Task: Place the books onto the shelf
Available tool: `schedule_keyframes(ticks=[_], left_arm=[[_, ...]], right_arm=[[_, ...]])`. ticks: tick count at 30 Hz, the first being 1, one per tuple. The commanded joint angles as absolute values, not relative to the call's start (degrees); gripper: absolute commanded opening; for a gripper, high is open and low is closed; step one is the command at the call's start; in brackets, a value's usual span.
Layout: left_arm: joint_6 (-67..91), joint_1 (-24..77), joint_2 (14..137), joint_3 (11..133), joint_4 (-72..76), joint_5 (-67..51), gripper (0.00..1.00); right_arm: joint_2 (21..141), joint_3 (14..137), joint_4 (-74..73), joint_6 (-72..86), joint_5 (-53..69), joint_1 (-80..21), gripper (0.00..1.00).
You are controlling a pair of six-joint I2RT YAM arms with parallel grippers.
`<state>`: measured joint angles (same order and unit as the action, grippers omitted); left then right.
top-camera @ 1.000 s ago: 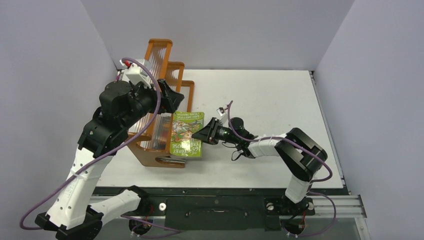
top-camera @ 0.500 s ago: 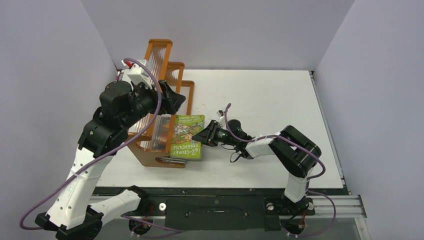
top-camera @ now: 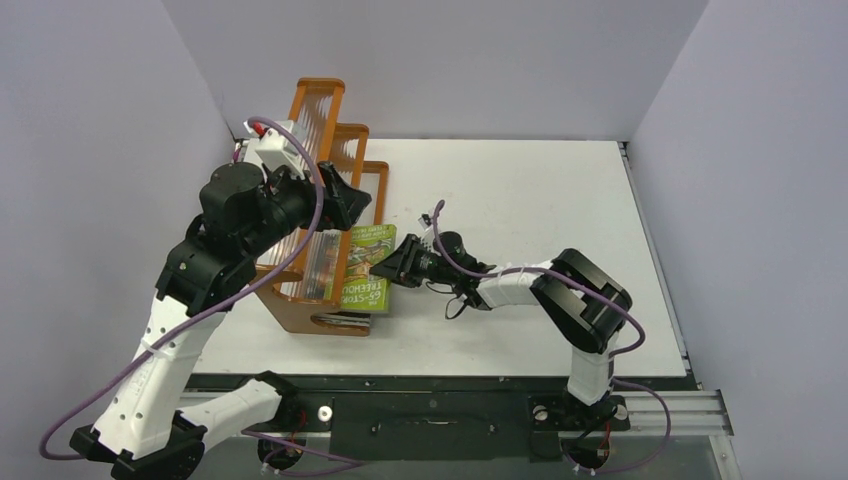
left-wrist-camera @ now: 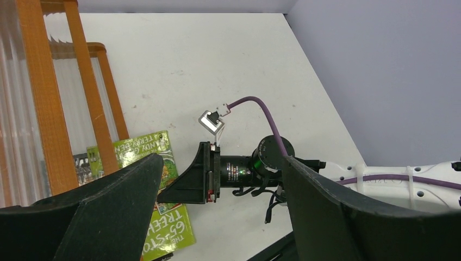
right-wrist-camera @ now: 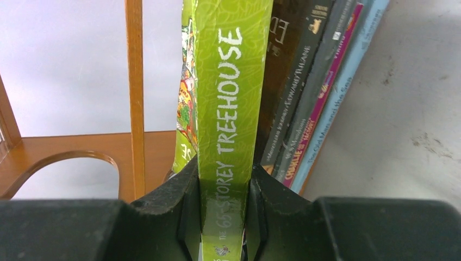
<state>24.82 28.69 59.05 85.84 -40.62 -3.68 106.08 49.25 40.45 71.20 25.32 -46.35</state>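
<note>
My right gripper (top-camera: 392, 265) is shut on the spine of the bright green book (top-camera: 362, 272), which leans at the open front of the orange wooden shelf (top-camera: 330, 110). In the right wrist view the green spine (right-wrist-camera: 234, 81) sits pinched between both fingers (right-wrist-camera: 179, 201). Right beside it stand several other books (right-wrist-camera: 304, 92) with dark, pink and light blue spines. My left gripper (top-camera: 340, 195) hangs open above the shelf's lower tier and holds nothing. Its view looks down on the green book (left-wrist-camera: 163, 228) and the right gripper (left-wrist-camera: 190, 182).
The shelf's orange uprights (left-wrist-camera: 49, 109) and ribbed clear panels fill the left of the left wrist view. A purple cable (left-wrist-camera: 261, 109) and a small white tag (left-wrist-camera: 211, 120) rise from the right wrist. White tabletop (top-camera: 560, 200) stretches right, boxed in by grey walls.
My right gripper has moved left with the green book, pushing it further in at the shelf front. The left arm has stayed put.
</note>
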Motion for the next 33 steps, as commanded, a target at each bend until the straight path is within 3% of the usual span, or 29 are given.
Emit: schedule_keyframes(ticks=[1,6,8,9,12,18,27,29,31,33], left_arm=[[23.9,28.3,57.7,85.8,-40.6,-3.3,0.79],[24.0,28.3,57.4,85.7,-41.0,-2.9,0.79],[24.1,28.3,57.2,85.6,-41.0,-2.9,0.79],[24.2,28.3,57.1,85.5,-41.0,-2.9,0.78],[24.4,28.3,57.5,85.7,-41.3,-3.0,0.79],[25.4,28.3,57.9,85.6,-40.7,-3.8,0.79],[26.2,28.3,58.2,85.6,-40.6,-4.6,0.79],[26.1,28.3,58.5,85.9,-40.8,-4.6,0.79],[26.1,28.3,58.5,86.0,-40.9,-4.6,0.79],[26.1,28.3,58.5,86.0,-40.9,-4.6,0.79]], right_arm=[[107.0,54.3,38.3,69.0,22.4,-48.2,0.00],[108.3,57.1,37.3,69.4,23.1,-48.9,0.00],[108.2,57.4,36.1,69.0,23.1,-49.0,0.11],[107.7,57.3,35.7,68.3,22.8,-49.0,0.26],[105.8,56.6,32.1,66.4,21.5,-49.0,0.48],[102.8,58.1,21.7,59.9,19.6,-48.9,0.57],[101.4,57.9,15.1,55.6,17.7,-47.3,0.53],[101.5,57.7,15.4,55.7,17.7,-47.1,0.47],[101.6,57.4,16.4,56.0,17.9,-47.1,0.30],[101.7,57.2,17.2,56.4,18.3,-47.3,0.23]])
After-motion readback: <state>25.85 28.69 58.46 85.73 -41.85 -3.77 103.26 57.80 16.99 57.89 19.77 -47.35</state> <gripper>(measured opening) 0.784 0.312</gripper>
